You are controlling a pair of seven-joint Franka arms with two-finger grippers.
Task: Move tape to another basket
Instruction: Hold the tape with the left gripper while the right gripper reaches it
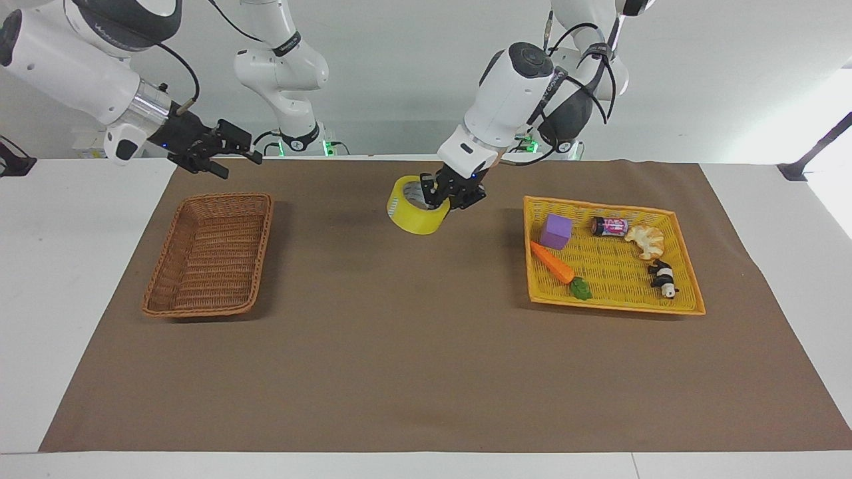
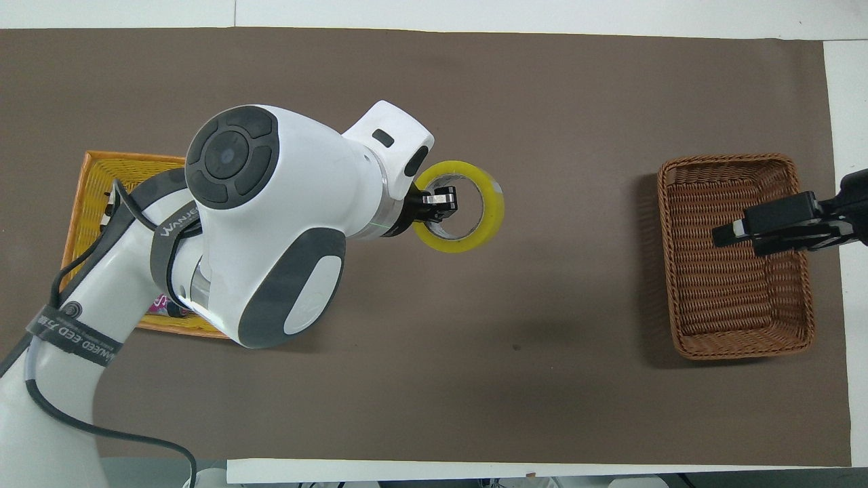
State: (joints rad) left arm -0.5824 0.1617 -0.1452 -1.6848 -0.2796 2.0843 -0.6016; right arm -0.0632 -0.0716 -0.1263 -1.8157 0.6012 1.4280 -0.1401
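The yellow tape [image 1: 413,216] hangs tilted in my left gripper [image 1: 440,194], which is shut on its rim with one finger inside the core. It is held above the brown mat, between the two baskets. In the overhead view the tape [image 2: 491,210] sticks out past the left gripper [image 2: 437,203]. The brown wicker basket [image 1: 200,309] stands empty at the right arm's end of the table. My right gripper [image 1: 236,156] is open and in the air; in the overhead view the right gripper [image 2: 736,236] is over the wicker basket [image 2: 739,349].
The yellow plastic mesh basket [image 1: 612,303] at the left arm's end holds a purple cube [image 1: 556,231], a carrot [image 1: 552,263], a can [image 1: 609,226], a croissant [image 1: 647,241] and a panda figure [image 1: 663,278]. The left arm hides most of it in the overhead view [image 2: 88,203].
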